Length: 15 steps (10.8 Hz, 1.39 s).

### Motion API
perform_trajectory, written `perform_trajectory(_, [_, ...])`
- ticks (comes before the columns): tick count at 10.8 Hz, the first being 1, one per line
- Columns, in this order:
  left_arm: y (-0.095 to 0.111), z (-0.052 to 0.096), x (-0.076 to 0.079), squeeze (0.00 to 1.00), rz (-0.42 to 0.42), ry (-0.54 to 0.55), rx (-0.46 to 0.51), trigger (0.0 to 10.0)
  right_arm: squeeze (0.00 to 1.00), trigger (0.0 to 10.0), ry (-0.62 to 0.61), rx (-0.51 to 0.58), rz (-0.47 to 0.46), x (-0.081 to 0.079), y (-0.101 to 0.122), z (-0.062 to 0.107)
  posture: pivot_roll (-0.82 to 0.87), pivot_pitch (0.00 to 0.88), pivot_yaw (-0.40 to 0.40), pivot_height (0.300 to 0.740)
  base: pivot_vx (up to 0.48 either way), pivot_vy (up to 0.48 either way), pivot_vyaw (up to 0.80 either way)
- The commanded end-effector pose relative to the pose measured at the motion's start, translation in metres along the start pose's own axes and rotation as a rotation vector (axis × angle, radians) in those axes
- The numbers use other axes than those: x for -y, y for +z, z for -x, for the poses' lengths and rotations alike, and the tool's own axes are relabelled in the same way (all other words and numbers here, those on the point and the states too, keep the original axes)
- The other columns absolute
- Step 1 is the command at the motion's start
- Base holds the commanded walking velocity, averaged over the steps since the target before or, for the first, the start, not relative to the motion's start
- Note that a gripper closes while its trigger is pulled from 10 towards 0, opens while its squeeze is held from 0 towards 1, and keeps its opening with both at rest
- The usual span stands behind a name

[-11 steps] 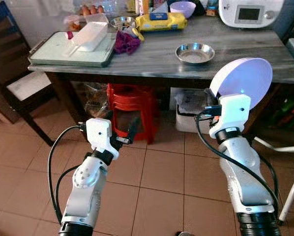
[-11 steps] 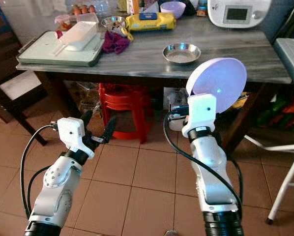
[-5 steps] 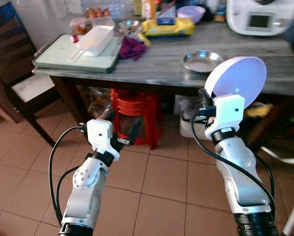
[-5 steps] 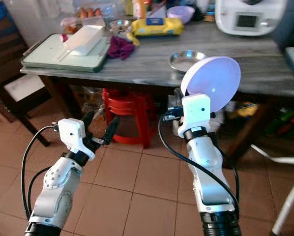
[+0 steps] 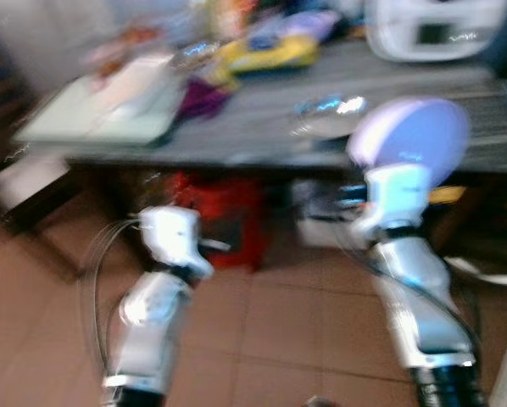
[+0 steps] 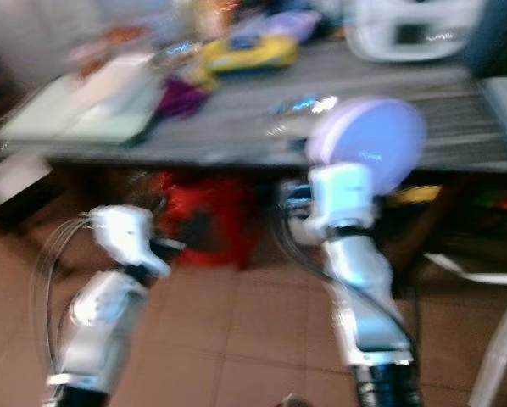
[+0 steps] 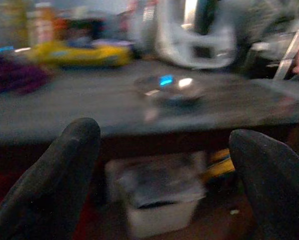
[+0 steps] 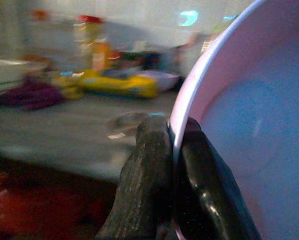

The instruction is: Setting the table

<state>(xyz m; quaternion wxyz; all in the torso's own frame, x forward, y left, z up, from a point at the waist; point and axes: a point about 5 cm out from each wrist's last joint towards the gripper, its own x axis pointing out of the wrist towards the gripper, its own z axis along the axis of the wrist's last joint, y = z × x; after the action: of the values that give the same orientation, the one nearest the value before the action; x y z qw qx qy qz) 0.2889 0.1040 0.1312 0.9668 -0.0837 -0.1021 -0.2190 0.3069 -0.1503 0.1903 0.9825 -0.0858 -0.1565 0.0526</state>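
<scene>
Right gripper (image 8: 172,165) has its fingers (image 8: 144,185) pinched on the rim of a pale lilac bowl (image 5: 415,140), held upright at the near edge of the grey surface (image 5: 262,136), right of centre. Bowl looks stiff, light, smooth, prob. slippery & breakable; a rim pinch w/ one finger each side suits it, though it could pivot. Left gripper (image 7: 164,175) hangs low at left, fingers spread wide, holding nothing. Metal dish (image 7: 167,87) sits on the surface beyond. Head views badly blurred: far clutter, yellow pack (image 8: 117,85), white appliance (image 5: 436,30) are hard to make out.
</scene>
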Motion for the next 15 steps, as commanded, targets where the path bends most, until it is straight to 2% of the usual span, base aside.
perform_trajectory(1, [0.0032,0.0048,-0.0107,0.0,-0.028,0.022,-0.001,10.0,0.0,10.0,0.028,0.048,-0.025,-0.0101,0.01,-0.0029,-0.11,0.12,0.093,0.74,0.394,0.0,-0.46])
perform_trajectory(5, [0.0032,0.0035,-0.0086,0.0,-0.022,0.012,-0.002,10.0,0.0,10.0,0.045,0.076,0.004,-0.0121,0.0143,-0.003,-0.12,0.119,0.099,0.74,0.388,0.0,0.0])
perform_trajectory(9, [0.0035,0.0022,-0.0069,0.0,-0.017,0.012,0.002,10.0,0.0,10.0,0.052,0.086,0.012,-0.0124,0.0164,-0.0043,-0.12,0.118,0.093,0.74,0.391,0.0,0.59])
perform_trajectory(15, [0.0043,0.0018,-0.0056,0.0,-0.012,0.006,0.002,10.0,0.0,10.0,0.047,0.099,0.018,-0.0121,0.0186,-0.0069,-0.11,0.115,0.09,0.74,0.34,0.0,0.0])
